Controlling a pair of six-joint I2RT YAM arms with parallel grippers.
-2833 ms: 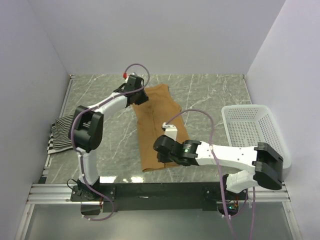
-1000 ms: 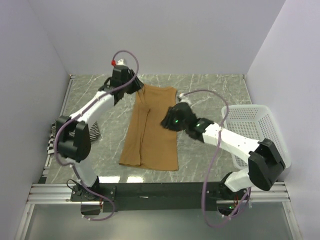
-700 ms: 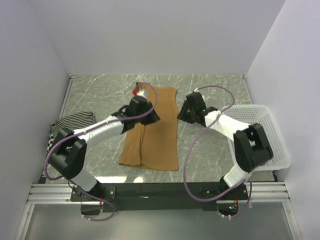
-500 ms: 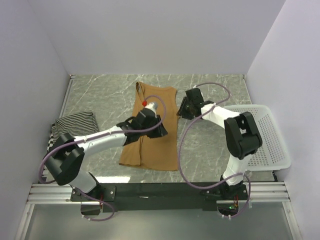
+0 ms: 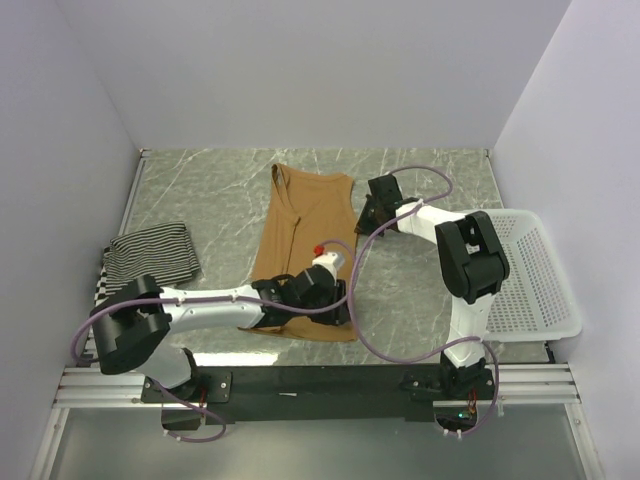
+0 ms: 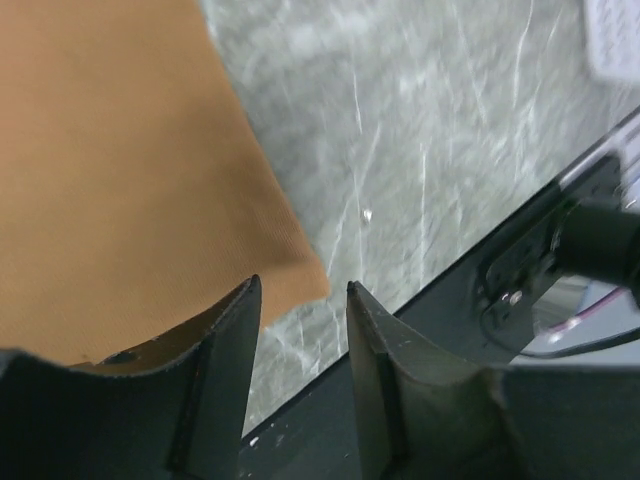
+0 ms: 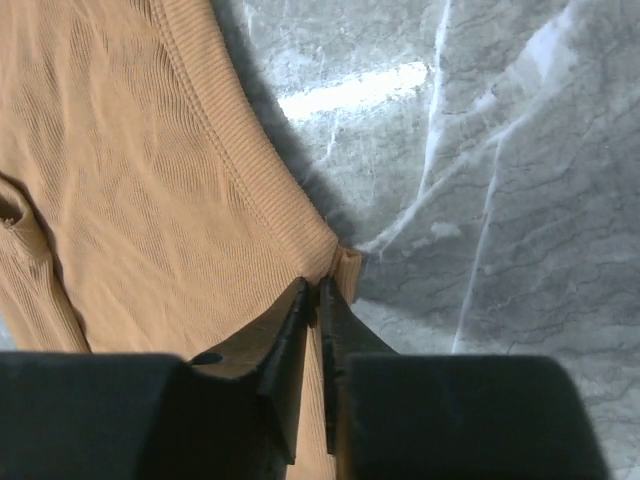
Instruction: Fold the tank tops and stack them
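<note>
Top view: tan top [image 5: 300, 235] flat on the worktop [image 5: 200, 190]. Left tool [image 5: 335, 310] at its near-right hem corner, right tool [image 5: 366, 218] at its far-right shoulder edge. Striped tops [image 5: 150, 255] heaped well left of the left tool.
Left wrist: fingers [image 6: 225, 350] spread, hem corner between them.
Right wrist: fingers [image 7: 285, 340] pressed together, pinching the shoulder edge.

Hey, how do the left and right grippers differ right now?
The left gripper has its jaws apart, while the right gripper has its jaws almost together, pinching fabric. The left gripper sits at the near hem corner of the tan top, and the right gripper is at the top's far right edge, by the armhole. Both are at the right side of the same top.
</note>
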